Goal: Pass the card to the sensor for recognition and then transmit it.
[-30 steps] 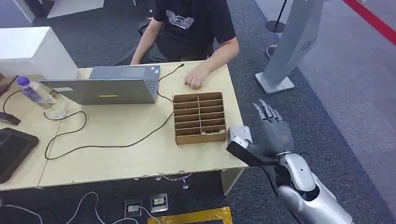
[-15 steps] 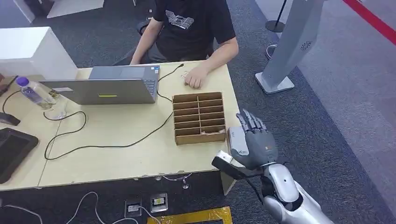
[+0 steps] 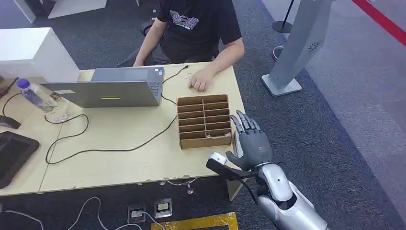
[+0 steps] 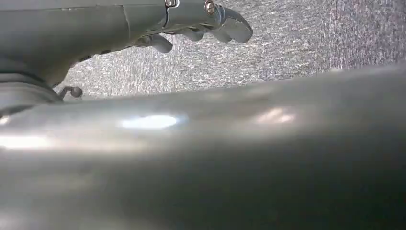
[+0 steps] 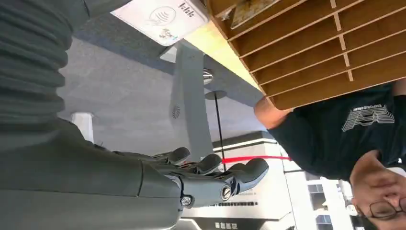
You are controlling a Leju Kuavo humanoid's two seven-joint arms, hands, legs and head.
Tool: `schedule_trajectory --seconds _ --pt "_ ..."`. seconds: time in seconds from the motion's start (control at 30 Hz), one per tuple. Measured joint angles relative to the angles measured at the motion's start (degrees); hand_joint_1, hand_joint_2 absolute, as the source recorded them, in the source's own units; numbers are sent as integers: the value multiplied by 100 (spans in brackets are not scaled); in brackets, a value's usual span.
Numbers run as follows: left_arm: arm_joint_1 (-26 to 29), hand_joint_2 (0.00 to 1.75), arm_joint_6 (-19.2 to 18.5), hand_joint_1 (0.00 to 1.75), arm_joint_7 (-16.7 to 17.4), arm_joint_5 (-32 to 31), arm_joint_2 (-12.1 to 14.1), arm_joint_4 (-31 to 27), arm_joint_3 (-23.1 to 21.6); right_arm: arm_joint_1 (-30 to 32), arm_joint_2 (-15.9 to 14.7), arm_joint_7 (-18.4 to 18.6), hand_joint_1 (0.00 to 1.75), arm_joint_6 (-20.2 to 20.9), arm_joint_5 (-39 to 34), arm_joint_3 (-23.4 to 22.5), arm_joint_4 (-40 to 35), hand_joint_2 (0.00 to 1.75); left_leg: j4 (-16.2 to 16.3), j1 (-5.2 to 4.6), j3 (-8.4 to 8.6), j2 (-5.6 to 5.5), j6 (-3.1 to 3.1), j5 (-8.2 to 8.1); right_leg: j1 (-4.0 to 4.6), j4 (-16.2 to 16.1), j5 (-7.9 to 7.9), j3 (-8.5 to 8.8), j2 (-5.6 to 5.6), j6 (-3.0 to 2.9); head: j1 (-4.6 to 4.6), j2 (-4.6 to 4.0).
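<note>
At the right-hand edge of a pale wooden bench (image 3: pixel 124 143), the right robot hand (image 3: pixel 249 143) hovers with its fingers straight and spread, thumb held out to the side, and nothing in its grasp. It hangs just beside a wooden slotted organiser (image 3: pixel 204 120) that stands near the bench's corner. From the right wrist view, a flat white piece bearing a contactless symbol (image 5: pixel 160 17) lies on the bench edge next to the organiser, apart from the fingers (image 5: pixel 239 175); whether it is the card or the sensor cannot be told. Something tan lies in one organiser slot, too unclear to name. Across the bench sits a person in a black T-shirt (image 3: pixel 196 24), one hand (image 3: pixel 198 82) resting on the bench top beside an open grey laptop (image 3: pixel 110 88). A plastic bottle with a purple cap (image 3: pixel 31 93) stands at the far left. The left robot hand (image 4: pixel 191 21) hangs over grey carpet, fingers loosely bent and apart, holding nothing.
</note>
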Motion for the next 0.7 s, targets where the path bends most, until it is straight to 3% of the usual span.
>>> schedule_trajectory --seconds 0.7 --pt "-1 0 55 0 0 13 -61 0 2 -394 607 -31 0 203 157 4 719 175 0 0 0 0 0 0 0 1 0 0 -1 0 2 0"
